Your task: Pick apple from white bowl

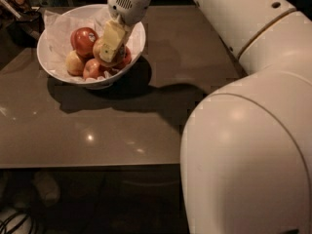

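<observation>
The white bowl [138, 39], lined with crinkled white paper, stands at the back left of the dark table [97, 130]. My gripper [113, 51] reaches down into it from above. It is shut on the golden-yellow apple [98, 48] with a reddish blush. One pale yellow finger [112, 39] crosses the apple's front; the other finger is hidden behind it. The apple sits at the right of the pile, slightly above the other fruit. A deep red apple [84, 38] lies just left of it.
Two smaller apples [74, 62] [91, 68] lie at the bowl's front left. My large white arm [253, 130] fills the right side of the view. Dark clutter [19, 4] sits beyond the table's far left corner. The table's front edge [87, 165] runs across below.
</observation>
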Controlling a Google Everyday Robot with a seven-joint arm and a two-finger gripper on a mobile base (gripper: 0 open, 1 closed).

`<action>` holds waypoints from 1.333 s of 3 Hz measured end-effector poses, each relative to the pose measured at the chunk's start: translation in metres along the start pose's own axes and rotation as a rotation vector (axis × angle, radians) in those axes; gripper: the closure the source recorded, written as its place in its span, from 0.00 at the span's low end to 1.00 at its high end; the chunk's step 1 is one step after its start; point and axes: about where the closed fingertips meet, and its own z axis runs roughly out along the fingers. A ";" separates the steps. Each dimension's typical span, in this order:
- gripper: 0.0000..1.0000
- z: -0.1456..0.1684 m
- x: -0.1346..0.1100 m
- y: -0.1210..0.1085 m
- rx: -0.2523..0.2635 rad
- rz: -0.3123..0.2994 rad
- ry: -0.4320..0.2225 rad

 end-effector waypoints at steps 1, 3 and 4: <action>1.00 -0.003 -0.003 0.002 0.002 -0.010 -0.006; 1.00 -0.041 -0.018 0.035 -0.012 -0.226 -0.090; 1.00 -0.067 -0.025 0.063 -0.003 -0.354 -0.132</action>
